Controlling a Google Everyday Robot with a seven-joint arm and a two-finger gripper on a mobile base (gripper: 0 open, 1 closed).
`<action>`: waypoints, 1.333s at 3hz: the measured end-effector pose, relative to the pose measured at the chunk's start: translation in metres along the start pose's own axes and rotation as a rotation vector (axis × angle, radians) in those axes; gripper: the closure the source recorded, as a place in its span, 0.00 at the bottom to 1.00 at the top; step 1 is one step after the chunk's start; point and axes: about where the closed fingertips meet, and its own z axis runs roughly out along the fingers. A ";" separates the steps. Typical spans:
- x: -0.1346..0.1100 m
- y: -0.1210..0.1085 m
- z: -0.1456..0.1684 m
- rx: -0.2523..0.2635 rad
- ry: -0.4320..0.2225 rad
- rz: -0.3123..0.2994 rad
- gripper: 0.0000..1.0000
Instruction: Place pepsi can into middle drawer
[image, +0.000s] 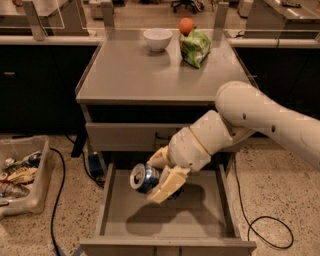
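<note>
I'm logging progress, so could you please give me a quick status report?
Gripper shut on pepsi can, held above open middle drawer. Can not yet released. No obstacle seen in drawer.

On the table (130, 75) we see a white bowl (157, 39) near a green bag (195, 47), an orange (186, 25) just behind the bag, a bin (35, 200) of rubbish on the floor at left, a cable (270, 226) at right, and the gripper (154, 176) low in front of the table.

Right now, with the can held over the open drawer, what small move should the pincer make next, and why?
Probably lower it a little, straight down. The pincer grips the pepsi can, lying sideways, over the floor of the open middle drawer, and a shadow beneath suggests it hangs above the floor. Released here, it might drop and roll.
</note>
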 end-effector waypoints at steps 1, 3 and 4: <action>0.043 0.008 0.045 -0.040 0.056 0.092 1.00; 0.075 0.019 0.085 -0.074 0.066 0.171 1.00; 0.083 0.012 0.096 -0.071 0.066 0.186 1.00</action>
